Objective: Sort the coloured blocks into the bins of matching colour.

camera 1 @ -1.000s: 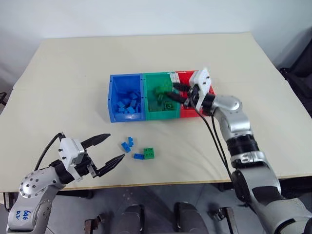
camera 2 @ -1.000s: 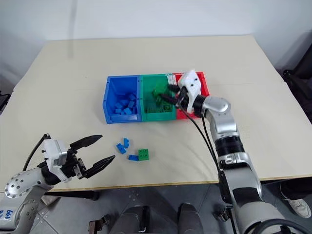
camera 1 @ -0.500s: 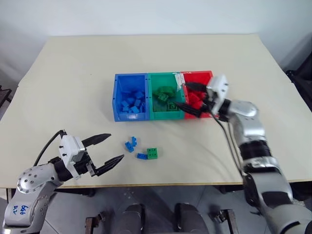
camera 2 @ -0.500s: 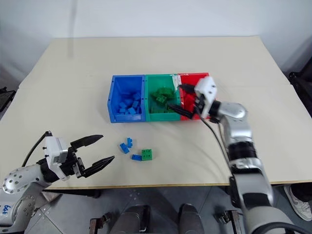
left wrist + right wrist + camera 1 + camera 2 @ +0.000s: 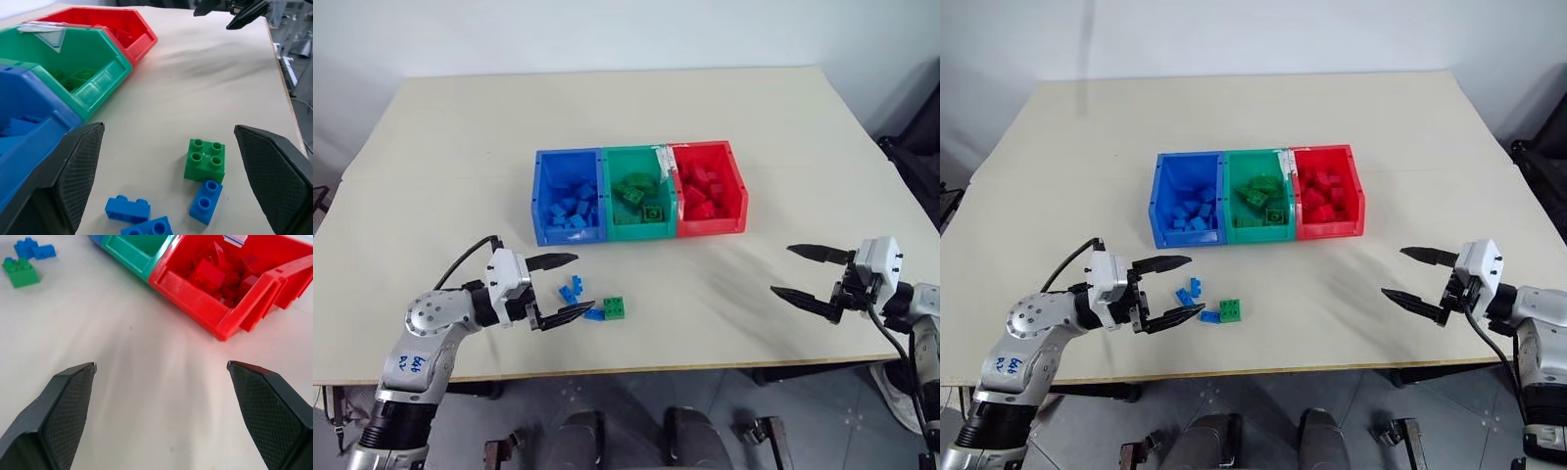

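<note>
**Coloured blocks lie loose beside the left gripper's open fingers**

The coloured blocks still on the table (image 5: 460,147) form a small cluster in front of the bins: a green block (image 5: 616,307) with a blue block (image 5: 594,314) touching its side, and two more blue blocks (image 5: 572,290) just beside them. The left gripper (image 5: 566,285) sits low over the table with its two black fingers spread wide, holding nothing; its fingertips reach the near edge of the cluster, one tip close to the blue block beside the green one. In the left wrist view the green block (image 5: 205,160) lies between the two fingers.

The three joined bins stand further back on the table: the blue bin (image 5: 566,196) holds blue blocks, the green bin (image 5: 639,192) green ones, and the red bin (image 5: 709,187) red ones.

The right gripper (image 5: 806,271) hangs well apart on the right side of the table, also wide open and empty, pointing towards the middle.
</note>
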Available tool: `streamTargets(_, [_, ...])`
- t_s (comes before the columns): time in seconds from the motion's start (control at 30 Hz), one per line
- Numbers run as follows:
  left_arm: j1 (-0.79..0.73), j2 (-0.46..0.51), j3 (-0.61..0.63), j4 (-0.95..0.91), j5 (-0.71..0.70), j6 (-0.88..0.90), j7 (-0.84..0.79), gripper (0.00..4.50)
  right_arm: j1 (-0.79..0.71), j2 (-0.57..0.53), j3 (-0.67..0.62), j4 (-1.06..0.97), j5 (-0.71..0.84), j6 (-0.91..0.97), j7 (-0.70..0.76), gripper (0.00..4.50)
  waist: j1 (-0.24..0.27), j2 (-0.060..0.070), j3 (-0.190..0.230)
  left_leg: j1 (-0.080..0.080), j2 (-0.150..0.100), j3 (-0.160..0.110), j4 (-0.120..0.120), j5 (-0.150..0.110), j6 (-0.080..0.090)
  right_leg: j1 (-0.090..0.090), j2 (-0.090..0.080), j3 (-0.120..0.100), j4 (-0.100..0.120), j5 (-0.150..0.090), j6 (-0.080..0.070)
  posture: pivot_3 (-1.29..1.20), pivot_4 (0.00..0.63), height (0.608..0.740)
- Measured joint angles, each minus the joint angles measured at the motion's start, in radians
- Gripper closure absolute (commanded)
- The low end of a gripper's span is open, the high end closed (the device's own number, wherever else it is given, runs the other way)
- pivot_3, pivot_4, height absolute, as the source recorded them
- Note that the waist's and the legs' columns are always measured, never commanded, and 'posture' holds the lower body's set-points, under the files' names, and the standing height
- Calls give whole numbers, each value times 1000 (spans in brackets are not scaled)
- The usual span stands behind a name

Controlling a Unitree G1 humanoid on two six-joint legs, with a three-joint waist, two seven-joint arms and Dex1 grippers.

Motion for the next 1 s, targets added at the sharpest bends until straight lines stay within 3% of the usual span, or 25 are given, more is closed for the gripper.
streamTargets(0.2, [63,36,55,7,-7,-2,-18,0,-73,74,144,-137,14,110,10,21,-11,0,0,0,2,-2,1,0,-1,-1,0,0,0,0,0,0,150,740])
streamTargets(0.37, [209,76,149,-7,-20,-21,-40,0,-194,175,327,-244,8,274,-8,21,-13,0,0,0,2,-3,1,-2,-2,-1,-1,-1,-1,0,-1,0,150,740])
streamTargets(0.53, [372,94,260,-46,-22,-25,-39,0,-270,248,433,-279,0,317,0,21,3,0,0,-1,1,-4,2,-4,-1,-1,-2,-2,-2,0,-1,0,150,740])
streamTargets(0.73, [448,99,346,-57,-24,-36,-39,0,-246,222,421,-246,1,246,80,21,15,0,0,-2,1,-4,2,-6,0,-1,-2,-4,-4,0,-1,0,150,740])
streamTargets(0.9, [451,122,348,-123,-38,47,-10,0,-175,138,314,-163,3,137,133,21,13,0,0,-2,1,-3,2,-6,0,0,-2,-4,-3,0,-1,0,150,740])
streamTargets(1.0, [385,151,288,-200,-45,159,30,0,-106,84,213,-143,22,101,139,21,16,0,0,-2,1,-3,2,-7,0,1,-2,-5,-3,0,-1,0,150,740])
